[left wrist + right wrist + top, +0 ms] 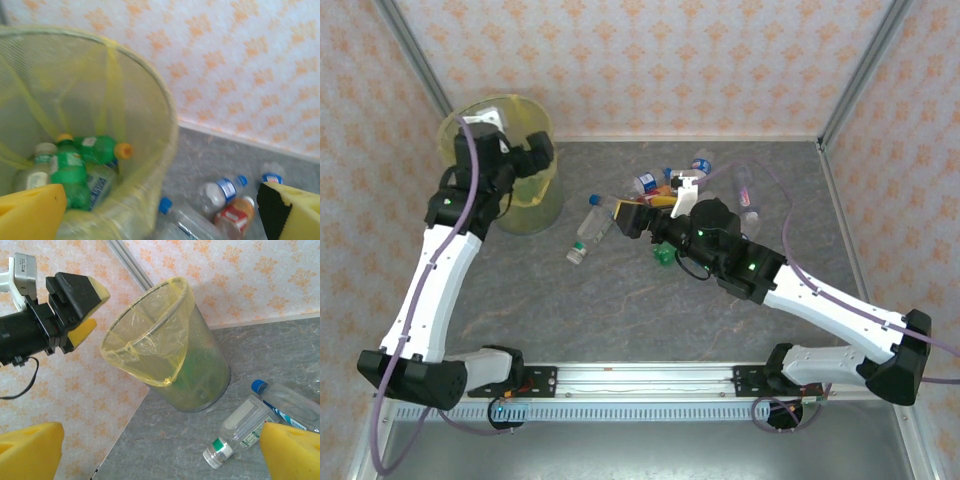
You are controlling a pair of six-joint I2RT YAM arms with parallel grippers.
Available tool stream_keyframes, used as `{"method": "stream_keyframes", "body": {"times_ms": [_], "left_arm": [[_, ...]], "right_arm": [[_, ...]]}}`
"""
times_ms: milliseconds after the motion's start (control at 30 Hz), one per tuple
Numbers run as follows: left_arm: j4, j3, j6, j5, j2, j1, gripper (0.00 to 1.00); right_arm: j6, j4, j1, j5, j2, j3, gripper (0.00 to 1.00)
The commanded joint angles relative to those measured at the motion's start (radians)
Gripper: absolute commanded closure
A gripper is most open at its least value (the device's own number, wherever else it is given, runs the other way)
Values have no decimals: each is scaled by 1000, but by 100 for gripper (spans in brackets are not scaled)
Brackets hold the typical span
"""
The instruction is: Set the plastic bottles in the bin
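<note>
Above bin (pixel 538 205) rim | left claw (pixel 92 307) spread wide | bottles (pixel 592 222) clustered rightward

Bottles (pixel 75 172) in bin (pixel 150 95), other bottles (pixel 590 226) on table (pixel 620 310) to its right

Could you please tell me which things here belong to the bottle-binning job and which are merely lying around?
Part of the job:
- the bin
- green bottles already inside it
- loose bottles on the table
- left gripper, open over the bin
- right gripper, open

Not part of it:
- purple cables
- mounting rail
- patterned walls
</note>
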Motion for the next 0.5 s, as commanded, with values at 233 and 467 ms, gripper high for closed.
{"method": "stream_keyframes", "body": {"times_ms": [233, 467], "left_arm": [[53, -202, -12, -161, -15, -261, 6], [74, -375, -4, -135, 13, -324, 9]], "right_arm": [[-3, -2, 5, 23, -7, 19, 0], [5, 2, 6, 17, 6, 23, 0]]}}
